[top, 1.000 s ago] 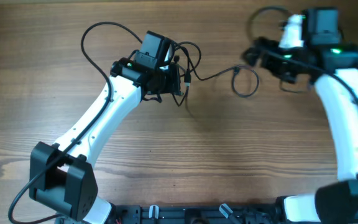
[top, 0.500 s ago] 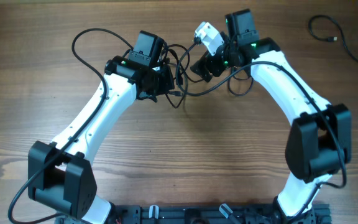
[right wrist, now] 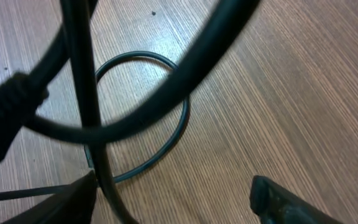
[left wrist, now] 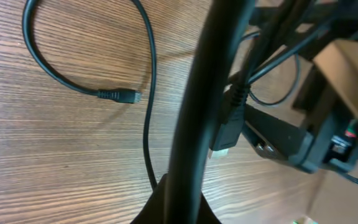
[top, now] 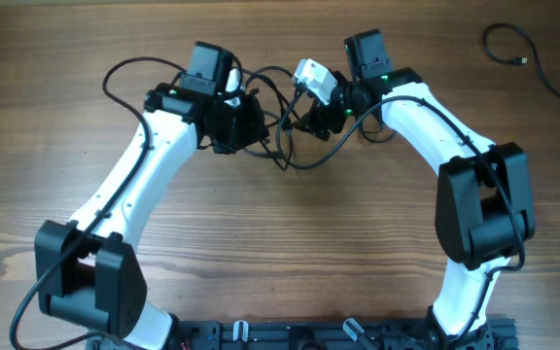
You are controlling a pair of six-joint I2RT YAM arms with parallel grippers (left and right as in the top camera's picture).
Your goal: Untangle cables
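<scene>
Brown wood-grain worktop (top: pixel 290 253) carries thin, smooth black cables (left wrist: pixel 197 112) — a loose tangle lifted between both hands near the middle of the far edge, with one ribbed plug (left wrist: pixel 120 95) lying flat. The left hand (top: pixel 246 126) is clenched on a strand; the right hand (right wrist: pixel 176 199) stands spread around another, not gripping. A separate cord (top: pixel 508 44) curls at the far right corner.

You're at a robot test bench, the kind found in a robotics lab. A plain wood-grain table (top: pixel 280 253) fills every view. Two white-and-black arms, the left arm (top: pixel 129 190) and the right arm (top: pixel 426 117), stand on bases at its near edge, with a black mounting rail (top: pixel 261 335) running between them. Thin black cables (left wrist: pixel 118 95) lie loose on the wood.
</scene>
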